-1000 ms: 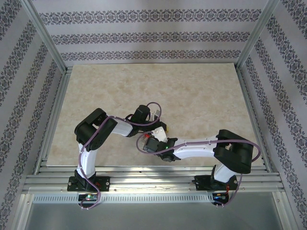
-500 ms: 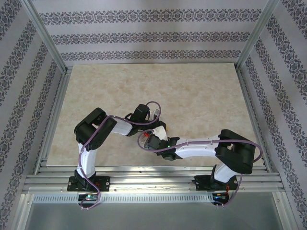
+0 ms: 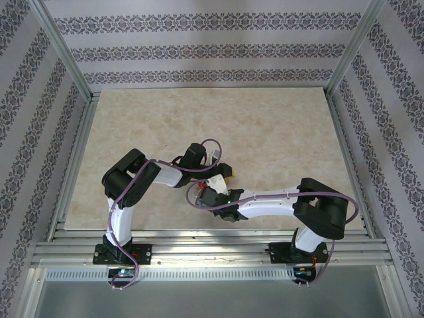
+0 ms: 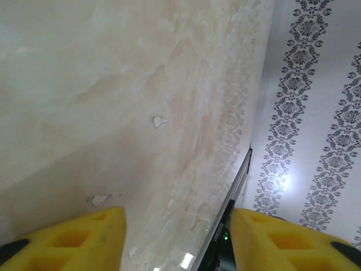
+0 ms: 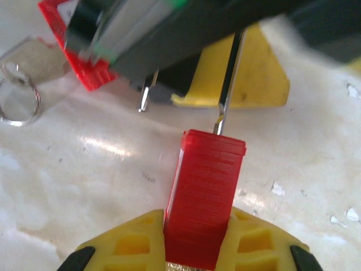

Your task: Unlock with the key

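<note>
Overhead, the two arms meet over the near middle of the pale marbled table (image 3: 265,126), the left gripper (image 3: 225,174) just beyond and to the right of the right gripper (image 3: 209,191). At that size the view above gives no more than a speck of red and white between them; what is held cannot be made out there.

The right wrist view supplies it. The right gripper's yellow fingers (image 5: 256,245) are clamped on the two sides of a red ribbed plastic padlock (image 5: 208,180), which stands up from between them just above the table. A thin metal shackle (image 5: 230,79) enters the top of the padlock; a second metal tip ends to its left, clear of the body, and the part joining them is hidden behind a dark blurred body, so I cannot tell whether the shackle is latched. Behind the shackle sits one yellow finger (image 5: 256,79) of the left gripper. At the far left of this view a flat clear plastic piece lies on the table with a wire key ring (image 5: 17,104) attached, apart from the padlock. Beside it is a red ribbed piece (image 5: 76,59), half hidden; what it belongs to is unclear.

The left wrist view shows its own jaws standing wide apart with bare table between them, and a patterned wall (image 4: 316,113) at the right.
</note>
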